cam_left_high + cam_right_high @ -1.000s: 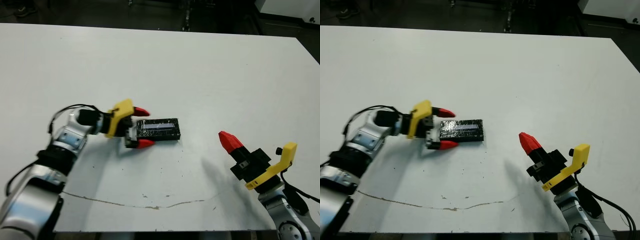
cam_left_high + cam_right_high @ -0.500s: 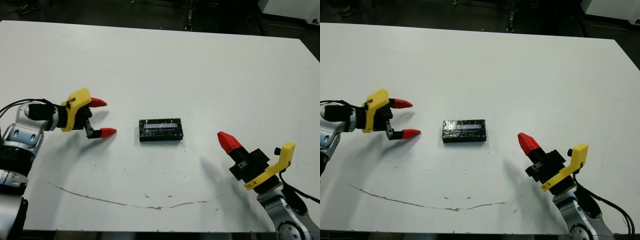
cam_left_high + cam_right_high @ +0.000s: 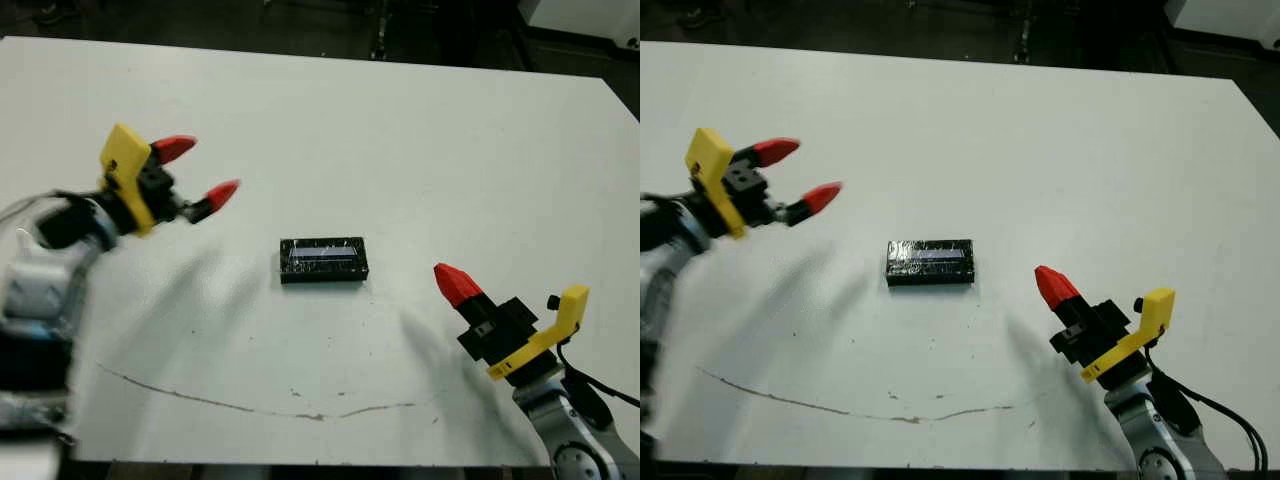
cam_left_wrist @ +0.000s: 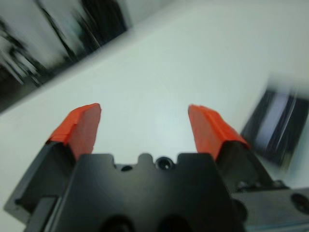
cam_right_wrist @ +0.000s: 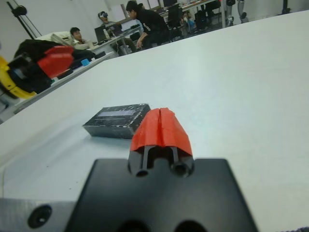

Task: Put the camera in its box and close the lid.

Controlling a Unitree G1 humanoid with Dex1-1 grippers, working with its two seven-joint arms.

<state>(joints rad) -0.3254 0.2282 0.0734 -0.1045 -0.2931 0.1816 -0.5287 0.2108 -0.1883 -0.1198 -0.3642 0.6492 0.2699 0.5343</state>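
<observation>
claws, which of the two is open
The left claw is open: its two red fingertips stand clearly apart with nothing between them. The right claw has its red tips pressed together into one point.

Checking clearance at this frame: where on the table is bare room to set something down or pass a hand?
Nearly everywhere. The closed box sits alone mid-table. The whole far half is bare, as is the front strip along the thin dark line. The only tight spots are beside the open left gripper and the shut right gripper.
</observation>
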